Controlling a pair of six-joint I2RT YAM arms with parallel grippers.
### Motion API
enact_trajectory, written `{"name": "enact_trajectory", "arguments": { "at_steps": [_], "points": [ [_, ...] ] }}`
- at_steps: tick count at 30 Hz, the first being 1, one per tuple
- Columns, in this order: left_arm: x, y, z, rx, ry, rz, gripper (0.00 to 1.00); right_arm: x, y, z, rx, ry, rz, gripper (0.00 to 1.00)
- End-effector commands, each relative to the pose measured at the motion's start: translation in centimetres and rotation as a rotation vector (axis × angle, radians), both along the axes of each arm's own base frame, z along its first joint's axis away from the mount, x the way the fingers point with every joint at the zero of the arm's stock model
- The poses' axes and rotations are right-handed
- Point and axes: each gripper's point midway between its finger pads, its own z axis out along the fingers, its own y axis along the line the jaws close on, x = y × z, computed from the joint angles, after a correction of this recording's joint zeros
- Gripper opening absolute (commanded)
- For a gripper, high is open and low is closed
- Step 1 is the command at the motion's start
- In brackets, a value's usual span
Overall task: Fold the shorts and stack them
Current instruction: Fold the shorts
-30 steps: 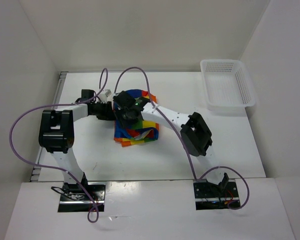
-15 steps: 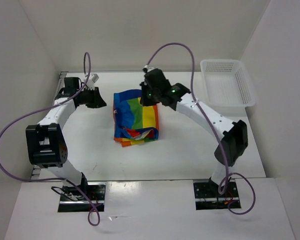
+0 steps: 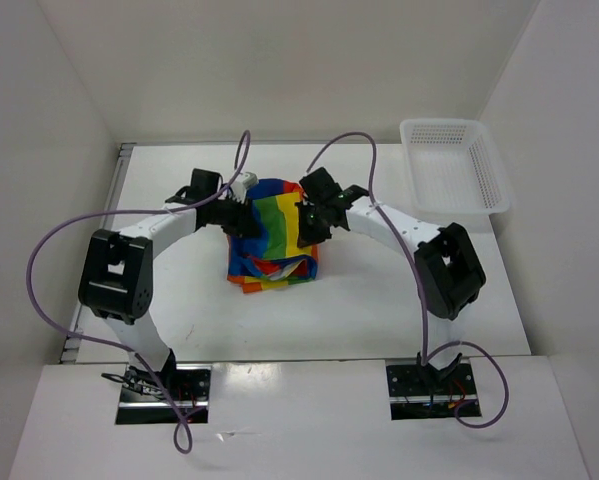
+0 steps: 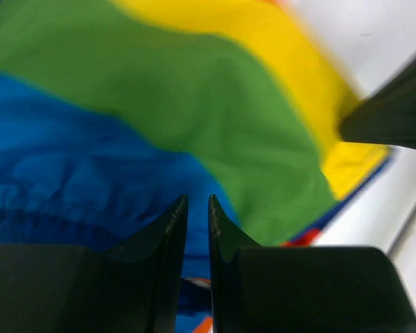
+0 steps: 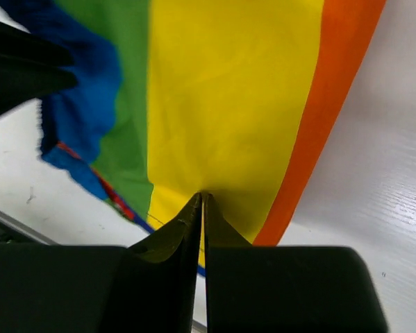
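White tabletop [image 3: 379, 300] holds the shorts [image 3: 277, 218], jaws of left arm [image 3: 237, 213] and right arm [image 3: 307, 218] each pinched on fabric.

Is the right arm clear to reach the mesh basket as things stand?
Probably yes: only bare table lies between the right gripper and the basket, though its jaws sit closed at the shorts.

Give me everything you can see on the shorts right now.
The shorts are thin, soft-looking fabric in broad blue, green, yellow, orange and red stripes, lying folded and slightly rumpled on the table, layered edges showing at the near end. The left gripper and right gripper sit at their far corners, fingers closed; whether they pinch cloth is unclear.
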Motion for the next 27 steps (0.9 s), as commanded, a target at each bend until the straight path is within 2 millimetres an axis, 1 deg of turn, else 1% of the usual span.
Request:
{"name": "enact_trajectory", "arguments": {
  "at_steps": [1, 2, 3, 4, 5, 6, 7, 9, 11, 12, 13, 14, 15, 16, 17, 18, 19, 20, 21, 22, 23, 24, 25, 26, 27],
  "points": [
    [1.2, 2.7, -2.4, 0.049, 0.012, 0.083, 0.24, 0.2, 0.0, -3.1, 0.003, 0.038, -0.013, 0.07],
    [1.5, 2.9, -2.7, 0.058, 0.007, 0.091, 0.24, -0.2, -0.4, -4.7, -0.014, 0.06, -0.029, 0.06],
    [1.4, 3.5, -3.7, 0.063, 0.035, 0.105, 0.24, -0.4, -0.8, -5.8, -0.032, 0.071, -0.035, 0.06],
    [1.4, 3.5, -4.2, 0.065, 0.047, 0.105, 0.24, -0.6, -1.0, -7.2, -0.052, 0.094, -0.049, 0.04],
    [1.3, 4.1, -4.9, 0.079, 0.068, 0.122, 0.24, -0.8, -1.4, -8.3, -0.066, 0.106, -0.061, 0.04],
    [1.1, 4.2, -5.8, 0.084, 0.092, 0.122, 0.24, -0.5, -1.9, -9.0, -0.096, 0.101, -0.088, 0.04],
    [1.2, 4.2, -6.8, 0.087, 0.109, 0.121, 0.24, -0.7, -2.3, -10.5, -0.125, 0.116, -0.095, 0.04],
    [1.3, 4.3, -7.7, 0.097, 0.121, 0.126, 0.23, -0.6, -2.8, -11.5, -0.155, 0.121, -0.106, 0.03],
    [1.4, 4.3, -8.7, 0.099, 0.132, 0.126, 0.23, -0.3, -2.7, -11.6, -0.161, 0.115, -0.11, 0.02],
    [1.8, 4.2, -8.4, 0.097, 0.12, 0.126, 0.23, 0.1, -2.7, -10.9, -0.161, 0.101, -0.116, 0.02],
    [1.7, 4.2, -8.9, 0.099, 0.132, 0.126, 0.23, 0.2, -2.6, -10.2, -0.151, 0.088, -0.117, 0.02],
    [2.0, 4.2, -8.6, 0.097, 0.121, 0.126, 0.22, 0.7, -2.5, -8.1, -0.131, 0.047, -0.124, 0.02],
    [1.8, 4.2, -8.7, 0.099, 0.135, 0.125, 0.22, 0.5, -2.7, -7.3, -0.129, 0.045, -0.124, 0.02],
    [2.3, 4.2, -7.8, 0.095, 0.11, 0.126, 0.22, 1.3, -2.3, -5.4, -0.107, 0.006, -0.131, 0.02],
    [2.7, 4.4, -6.5, 0.081, 0.092, 0.13, 0.22, 1.7, -2.3, -4.1, -0.098, -0.019, -0.138, 0.02],
    [2.5, 4.4, -5.8, 0.061, 0.094, 0.125, 0.22, 1.9, -2.1, -2.4, -0.075, -0.046, -0.139, 0.02],
    [2.5, 4.3, -4.8, 0.05, 0.089, 0.118, 0.22, 2.5, -1.8, -1.3, -0.068, -0.066, -0.145, 0.02],
    [3.1, 4.2, -2.8, 0.042, 0.044, 0.119, 0.22, 2.9, -1.7, -0.3, -0.059, -0.086, -0.139, 0.02],
    [3.4, 4.5, -1.7, 0.039, 0.025, 0.128, 0.22, 3.3, -1.3, 0.2, -0.05, -0.097, -0.14, 0.02],
    [3.3, 4.6, -0.6, 0.037, 0.017, 0.128, 0.22, 4.0, -0.8, 1.8, -0.029, -0.121, -0.141, 0.02],
    [3.5, 4.4, -0.1, 0.029, 0.012, 0.123, 0.22, 4.6, -0.7, 1.8, -0.021, -0.12, -0.145, 0.02],
    [4.1, 4.3, 1.1, 0.024, -0.021, 0.123, 0.23, 5.7, -0.5, 2.3, -0.011, -0.133, -0.155, 0.02],
    [4.4, 4.5, 1.7, 0.01, -0.03, 0.121, 0.23, 6.2, -0.1, 2.3, -0.008, -0.137, -0.155, 0.02],
    [4.6, 4.4, 1.5, 0.01, -0.027, 0.121, 0.23, 7.0, -0.2, 2.3, -0.006, -0.14, -0.166, 0.02],
    [5.0, 4.4, 1.5, 0.01, -0.03, 0.121, 0.23, 8.2, -0.1, 2.0, 0.001, -0.136, -0.173, 0.02]
  ]
}}
